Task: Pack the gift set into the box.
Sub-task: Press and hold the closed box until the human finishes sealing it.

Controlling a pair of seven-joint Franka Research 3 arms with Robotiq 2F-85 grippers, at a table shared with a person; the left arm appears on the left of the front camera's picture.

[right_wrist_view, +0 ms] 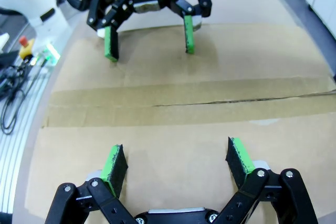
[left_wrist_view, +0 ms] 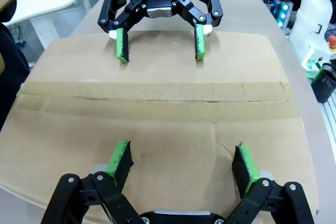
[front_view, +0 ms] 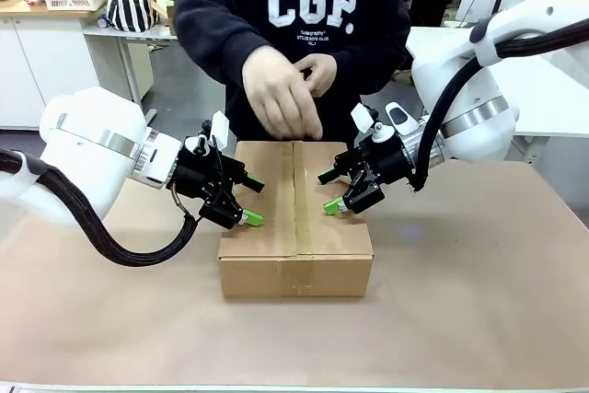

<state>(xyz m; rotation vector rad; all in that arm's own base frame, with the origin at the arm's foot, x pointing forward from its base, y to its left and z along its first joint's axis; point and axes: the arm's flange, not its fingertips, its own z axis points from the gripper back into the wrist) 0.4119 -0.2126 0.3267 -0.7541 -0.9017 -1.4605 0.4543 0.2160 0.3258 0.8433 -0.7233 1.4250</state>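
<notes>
The left end effector (front_view: 243,200) hangs with its green fingers spread wide and empty just over the left top flap of the box (front_view: 295,255), and the right end effector (front_view: 332,192) mirrors it over the right flap, equally spread and gripping nothing. The left wrist view shows the fingertips (left_wrist_view: 120,161) close above the cardboard, though contact cannot be confirmed. The flaps lie shut, the taped centre seam (left_wrist_view: 152,99) running between the two end effectors. This looks like the closing stage, with the gift set presumably inside. Next would likely be pressing the flaps flat or backing away. The box sits mid-table (front_view: 479,301), its long axis running from the robot toward the person, whose hand (front_view: 279,94) hovers above the far edge.
</notes>
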